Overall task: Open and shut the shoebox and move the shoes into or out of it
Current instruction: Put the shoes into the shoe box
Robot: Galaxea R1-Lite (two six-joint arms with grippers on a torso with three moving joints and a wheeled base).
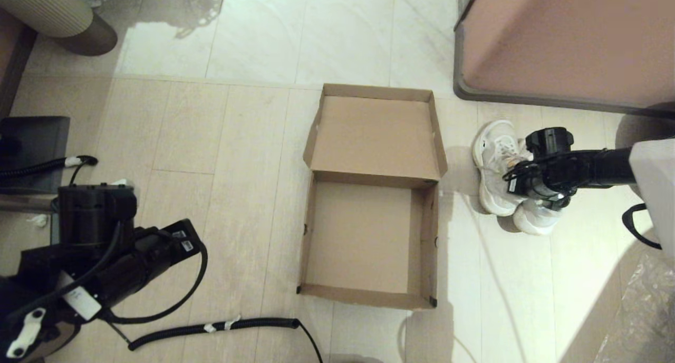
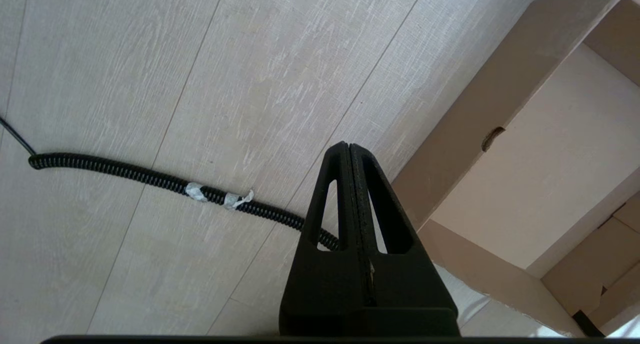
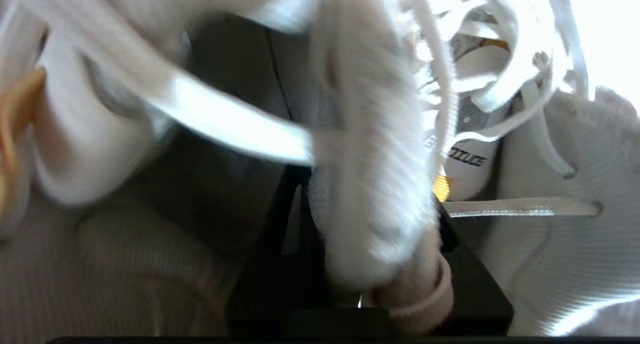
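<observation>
The shoebox (image 1: 369, 231) lay open on the floor (image 1: 211, 168) in front of the robot, its hinged lid (image 1: 375, 133) folded flat away from it and the tray bare. Being thin cardboard, it probably weighed little and would slide or buckle if pushed anywhere but along an edge.

To its right, well apart from the box wall, the pair of white sneakers (image 1: 498, 168) stood side by side, with the right claw (image 1: 532, 191) down among them. From the wrist camera its fingers (image 3: 290, 219) seemed pressed around a padded white part (image 3: 370, 184) of one shoe, perhaps the tongue or collar, though blur left this uncertain. That soft padding would likely squash and slip; the firmer heel rim looked a safer hold.

The left claw (image 2: 350, 184) hung clamped together and empty above the floor near the box's left front corner.
</observation>
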